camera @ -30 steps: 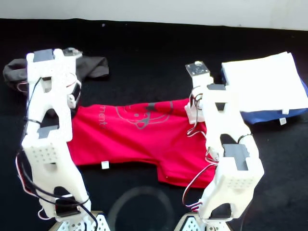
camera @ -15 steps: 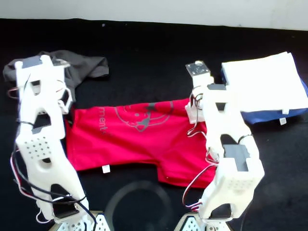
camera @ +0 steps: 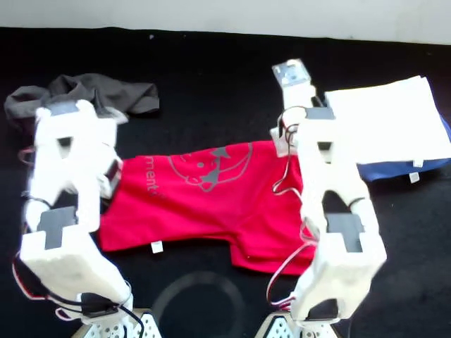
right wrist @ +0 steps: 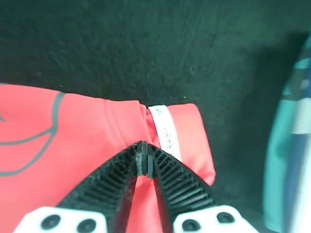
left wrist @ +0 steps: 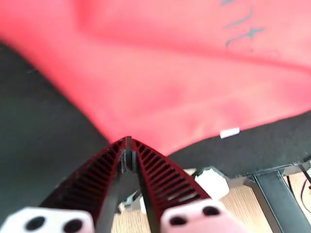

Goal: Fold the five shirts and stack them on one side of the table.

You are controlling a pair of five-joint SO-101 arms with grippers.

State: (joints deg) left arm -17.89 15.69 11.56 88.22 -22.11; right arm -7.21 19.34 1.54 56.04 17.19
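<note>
Both pinch the red shirt (camera: 204, 204), spread mid-table: left gripper (left wrist: 127, 154) at its edge, right gripper (right wrist: 144, 164) by the collar label (right wrist: 164, 130). A fold looks underway; next, carry both ends over evenly. Beyond wait the folded stack (camera: 391, 123) and grey shirt (camera: 84, 95).

The high view looks steeply down from above the arms' bases, taking in the whole black tabletop (camera: 211, 77) to its far edge. The left wrist view sits just behind the left pincer (left wrist: 127, 150), close over cloth, facing past the tabletop's edge. The right wrist view rides behind the right pincer (right wrist: 144, 160), looking down. All three share the red shirt (camera: 204, 204).
</note>
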